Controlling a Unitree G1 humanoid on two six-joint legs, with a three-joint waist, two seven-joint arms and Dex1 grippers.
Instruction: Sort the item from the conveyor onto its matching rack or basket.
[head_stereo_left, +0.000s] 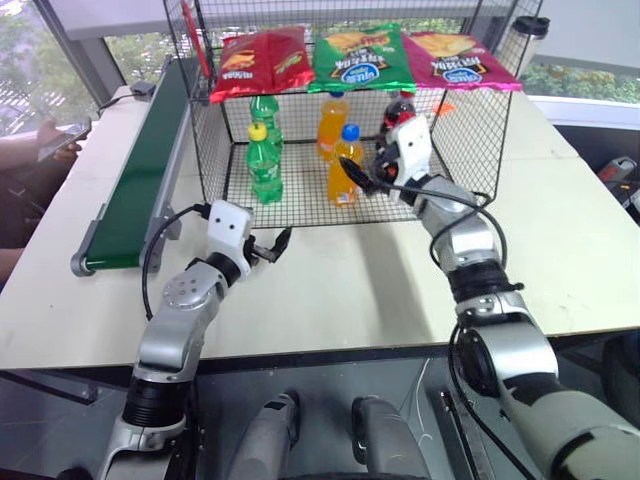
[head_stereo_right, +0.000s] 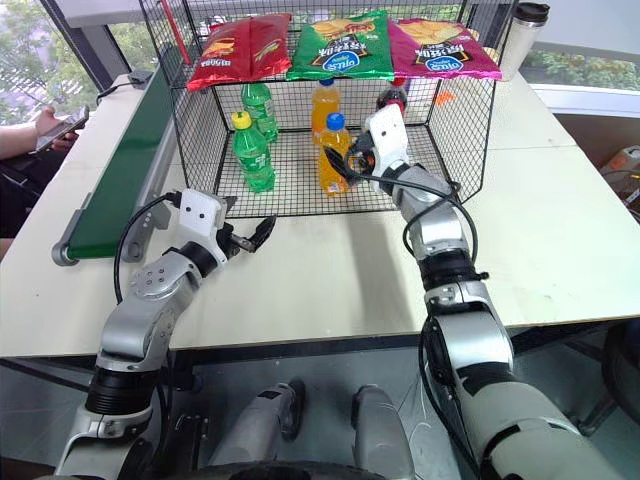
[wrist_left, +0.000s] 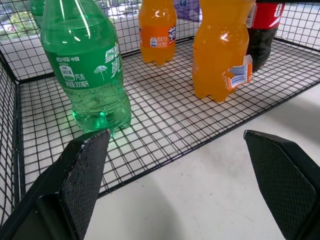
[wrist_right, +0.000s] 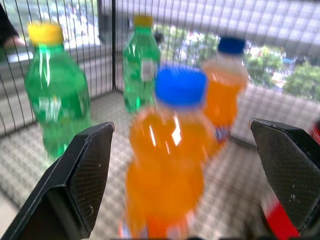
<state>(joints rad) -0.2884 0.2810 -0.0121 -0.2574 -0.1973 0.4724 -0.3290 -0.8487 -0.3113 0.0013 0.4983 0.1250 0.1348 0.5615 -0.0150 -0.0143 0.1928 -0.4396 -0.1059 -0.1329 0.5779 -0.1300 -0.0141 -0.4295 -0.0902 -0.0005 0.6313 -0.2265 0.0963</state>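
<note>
Conveyor (head_stereo_left: 135, 175): left of the wire cage (head_stereo_left: 225, 150), belt bare. Left gripper (head_stereo_left: 268, 247): just before the cage's front edge, level, jaws spread, holding nothing. Blue-capped orange bottle (head_stereo_left: 343, 170): upright on the cage floor, near the front. Right gripper (head_stereo_left: 362, 172): at the cage's open front, beside that bottle, jaws wide, apparently released. Step judged: placement done; next, draw the right arm out without tipping the bottle.

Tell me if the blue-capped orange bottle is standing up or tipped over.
Standing upright: the orange bottle rests on its base on the cage floor, cap up.
</note>
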